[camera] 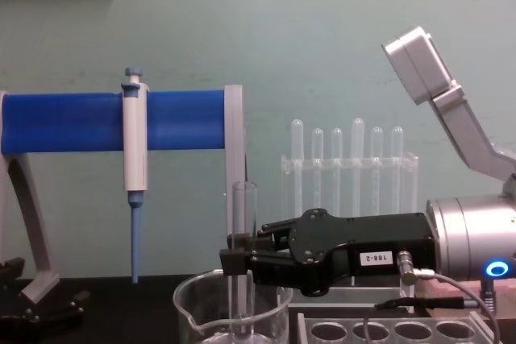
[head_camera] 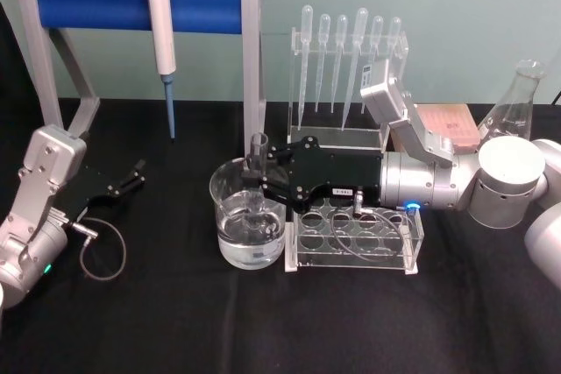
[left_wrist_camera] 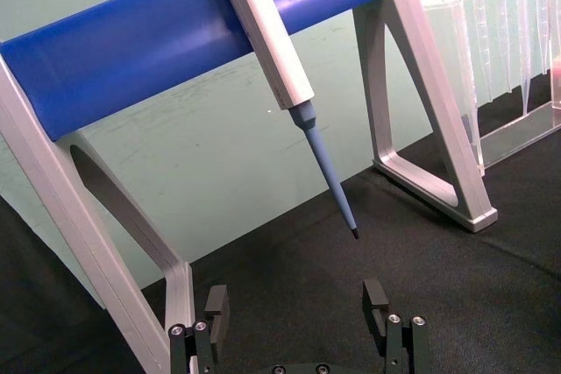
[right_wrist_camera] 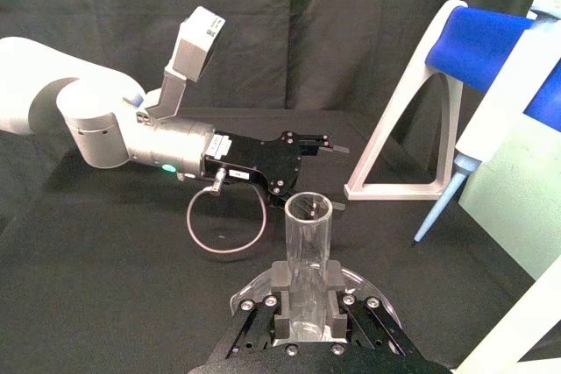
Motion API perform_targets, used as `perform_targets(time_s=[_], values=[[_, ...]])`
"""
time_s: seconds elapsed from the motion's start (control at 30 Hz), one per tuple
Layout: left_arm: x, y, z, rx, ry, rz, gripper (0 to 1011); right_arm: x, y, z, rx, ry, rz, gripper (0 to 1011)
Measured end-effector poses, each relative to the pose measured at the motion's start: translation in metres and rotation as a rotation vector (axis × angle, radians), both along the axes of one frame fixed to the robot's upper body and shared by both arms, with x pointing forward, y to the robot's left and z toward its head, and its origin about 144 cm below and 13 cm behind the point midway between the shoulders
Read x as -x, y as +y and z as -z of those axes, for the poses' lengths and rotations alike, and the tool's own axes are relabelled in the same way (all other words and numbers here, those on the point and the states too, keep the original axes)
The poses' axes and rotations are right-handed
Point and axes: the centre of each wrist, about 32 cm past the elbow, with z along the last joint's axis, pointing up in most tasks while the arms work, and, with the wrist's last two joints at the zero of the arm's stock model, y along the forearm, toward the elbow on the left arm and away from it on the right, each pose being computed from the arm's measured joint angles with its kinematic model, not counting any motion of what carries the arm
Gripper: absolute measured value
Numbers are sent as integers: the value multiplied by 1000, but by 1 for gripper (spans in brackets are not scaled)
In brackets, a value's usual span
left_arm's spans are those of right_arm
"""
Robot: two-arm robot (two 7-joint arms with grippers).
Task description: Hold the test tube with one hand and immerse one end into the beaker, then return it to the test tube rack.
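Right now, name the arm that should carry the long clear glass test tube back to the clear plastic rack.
Right. The right gripper clamps the clear glass test tube upright inside the wide glass beaker, beside the clear plastic rack. The left gripper sits open far to the left.

Black table (head_camera: 175,330) with beaker (head_camera: 221,203), test tube rack (head_camera: 351,263), pipettor stand (head_camera: 88,2)
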Motion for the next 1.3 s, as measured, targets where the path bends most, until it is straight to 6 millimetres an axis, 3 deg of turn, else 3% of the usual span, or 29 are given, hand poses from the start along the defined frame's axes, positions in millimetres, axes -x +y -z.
perform_targets(time_s=[1.3], values=[[0,0,0,0,0,0,1000,0,0,0,0,0,0,241]])
